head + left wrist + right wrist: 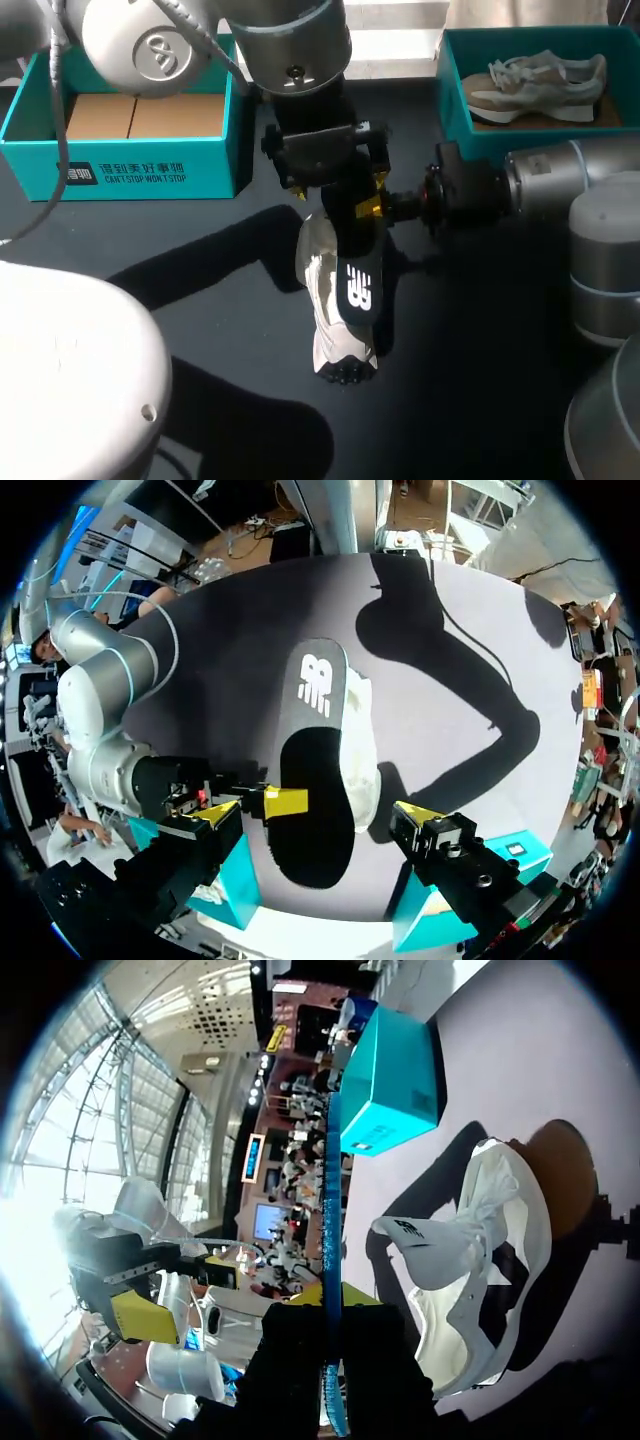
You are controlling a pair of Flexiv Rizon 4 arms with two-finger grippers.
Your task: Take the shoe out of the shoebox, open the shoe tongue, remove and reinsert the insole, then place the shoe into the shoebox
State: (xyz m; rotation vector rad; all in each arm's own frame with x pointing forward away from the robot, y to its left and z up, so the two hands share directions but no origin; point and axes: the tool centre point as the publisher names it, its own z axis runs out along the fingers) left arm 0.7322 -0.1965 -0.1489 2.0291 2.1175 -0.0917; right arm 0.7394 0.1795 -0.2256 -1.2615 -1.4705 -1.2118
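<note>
Two shoes are in view. The shoe (335,345) lies on the black counter (500,380) near its middle, heel toward the camera. The second shoe (535,85), beige and white with white laces, lies on its side in the right box (455,90). Two teal cardboard boxes stand at the far edge, well apart. The left box (130,165) shows a plain brown floor and white print on its front wall.

One insole (358,285) is out of the shoe, a flat, thin, foot-shaped piece with a matt black face and a white logo near its heel end. It hangs over the shoe and covers much of it. Whether its heel end touches the shoe I cannot tell.

The shoe's upper is white and pale grey, soft and crumpled, with the tongue (415,1235) folded up and a dark lugged sole at the heel.

The right tool (378,205) comes in from the side, and its yellow tips are clamped on the insole's edge toward the toe end, seen edge-on as a thin blue line in its wrist view. The left tool (335,185) hangs above the toe end with its fingers spread wide, gripping nothing, and the insole's toe end lies between them.
</note>
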